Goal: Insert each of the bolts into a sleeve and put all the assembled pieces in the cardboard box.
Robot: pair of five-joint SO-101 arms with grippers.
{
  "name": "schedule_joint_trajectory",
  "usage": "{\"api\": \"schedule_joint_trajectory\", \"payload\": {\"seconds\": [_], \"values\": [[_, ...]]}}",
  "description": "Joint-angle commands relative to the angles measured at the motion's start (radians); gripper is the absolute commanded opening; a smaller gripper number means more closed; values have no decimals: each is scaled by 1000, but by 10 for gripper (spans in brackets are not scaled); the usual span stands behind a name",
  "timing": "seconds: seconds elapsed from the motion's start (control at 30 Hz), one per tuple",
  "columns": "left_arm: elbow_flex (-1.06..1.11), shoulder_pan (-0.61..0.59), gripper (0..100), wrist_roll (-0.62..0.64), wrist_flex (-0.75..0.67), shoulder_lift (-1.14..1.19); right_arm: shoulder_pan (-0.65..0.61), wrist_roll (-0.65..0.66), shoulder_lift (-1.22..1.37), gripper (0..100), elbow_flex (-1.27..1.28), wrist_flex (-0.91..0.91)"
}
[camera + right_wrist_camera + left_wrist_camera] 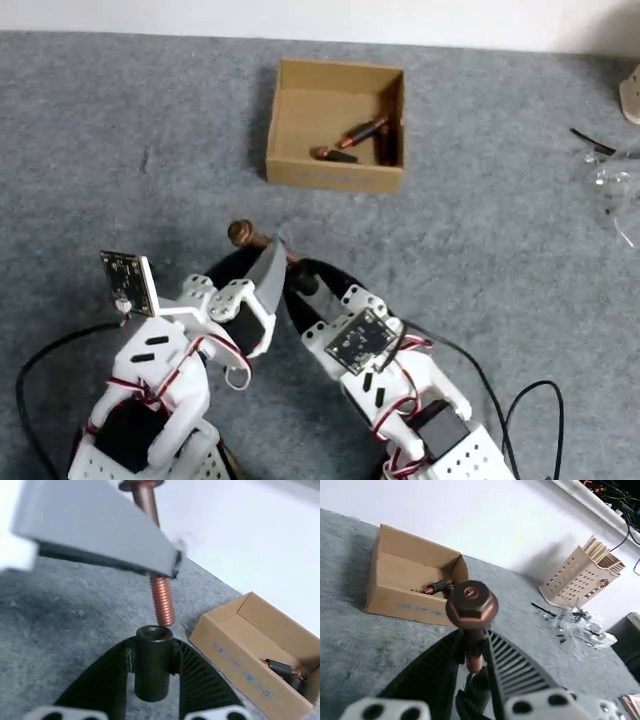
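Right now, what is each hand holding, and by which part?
The left hand grips the copper bolt by its shank, below the head; the right hand grips the black sleeve by its sides.

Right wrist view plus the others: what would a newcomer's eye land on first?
The copper bolt, clamped in the left gripper, has its threaded tip right at the mouth of the black sleeve held by the right gripper. Beyond the arms on the grey carpet, the cardboard box already holds assembled pieces.
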Motion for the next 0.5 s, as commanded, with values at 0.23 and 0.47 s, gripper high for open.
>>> {"api": "schedule_joint_trajectory", "payload": {"seconds": [0.23,0.47], "values": [[-62,16,6,3,11,-16,27,21,-7,5,105,-10],[-31,87,6,0,11,-16,38,21,-8,5,105,-13]]}}
